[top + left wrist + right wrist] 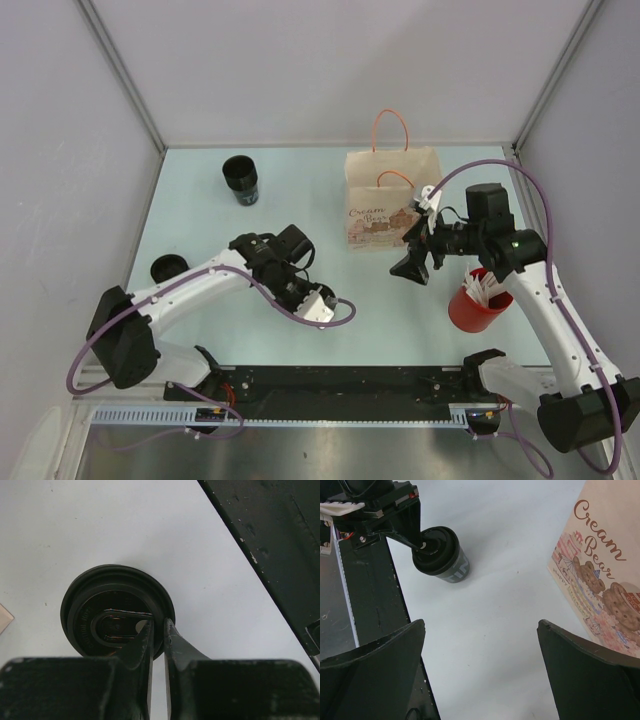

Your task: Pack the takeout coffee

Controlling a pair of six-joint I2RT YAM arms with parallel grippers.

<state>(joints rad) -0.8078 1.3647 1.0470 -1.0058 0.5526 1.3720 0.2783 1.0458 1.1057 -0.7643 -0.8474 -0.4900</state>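
Top: 1 paper bag (392, 200) mid far edge of worktop, 1 open black cup (240, 181) far-left, 1 loose lid (168, 267) by left edge, 1 red cup (477, 305) right side. The held cup is hidden under the arm.
L wrist: left end effector (159, 625) clenched on lid rim (100, 582).
R wrist: lidded cup (442, 555), black w/ grey band, nr front edge. Right end effector (481, 622) spread wide, empty.

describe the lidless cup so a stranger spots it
Find the paper bag at the back of the table. Left of it, by the far corner, stands a black cup. Unlike the lidded cup in the left gripper, it is open on top.
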